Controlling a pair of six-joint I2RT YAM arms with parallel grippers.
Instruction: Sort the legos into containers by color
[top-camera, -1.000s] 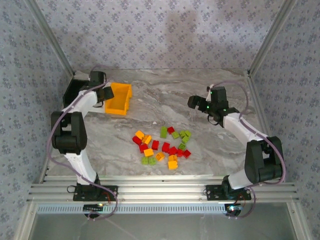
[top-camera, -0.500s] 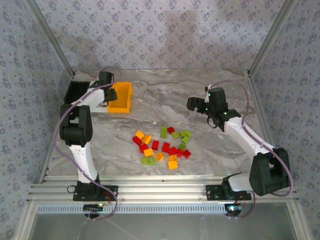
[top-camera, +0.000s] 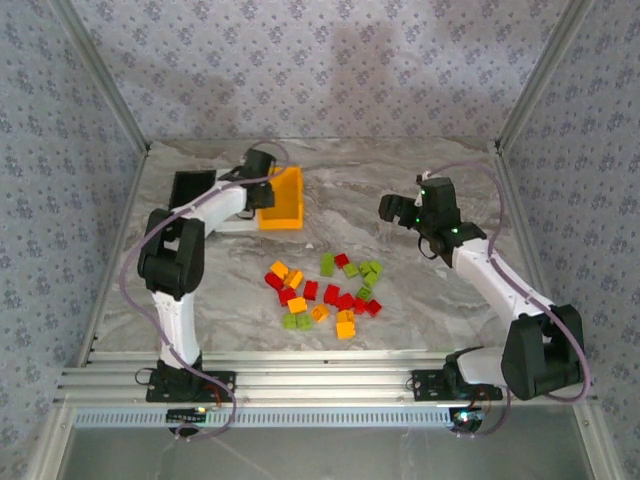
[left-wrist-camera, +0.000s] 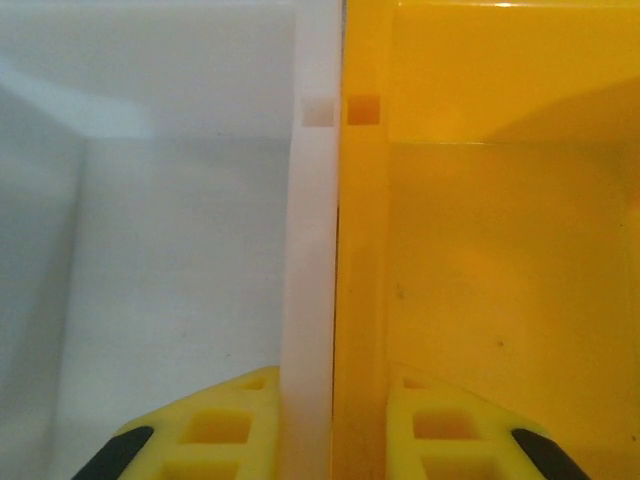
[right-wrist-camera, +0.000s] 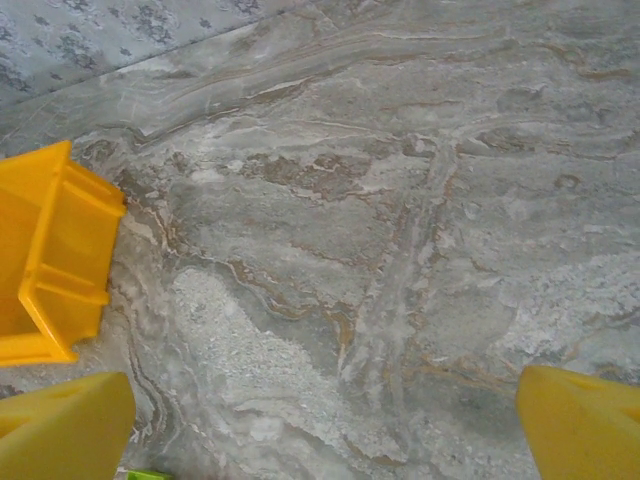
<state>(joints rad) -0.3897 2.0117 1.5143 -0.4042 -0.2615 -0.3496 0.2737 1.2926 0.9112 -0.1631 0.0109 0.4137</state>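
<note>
- Bench (top-camera: 440, 180): marbled. The three containers crowd the upper left of the top view: black bin (top-camera: 190, 188), orange-yellow bin (top-camera: 285, 205), and a white bin (left-wrist-camera: 180, 250) pressed against it.
- Left pincer (top-camera: 266, 194): clamped tight across the two touching walls, one finger (left-wrist-camera: 220, 430) inside the white bin and the other inside the orange-yellow one.
- Right pincer (top-camera: 392, 208): spread wide, holding nothing, over bare bench at right of centre.
- Legos (top-camera: 325, 295): red, orange-yellow and green, heaped loose at centre frame. None is binned.
- Risks, as we judge them:
  - The grip is on two thin, smooth walls, so a pull may let one slide free.
  - A bin may twist or tip.
  - Dragging the pair toward centre may plough the heap and scatter bricks.
</note>
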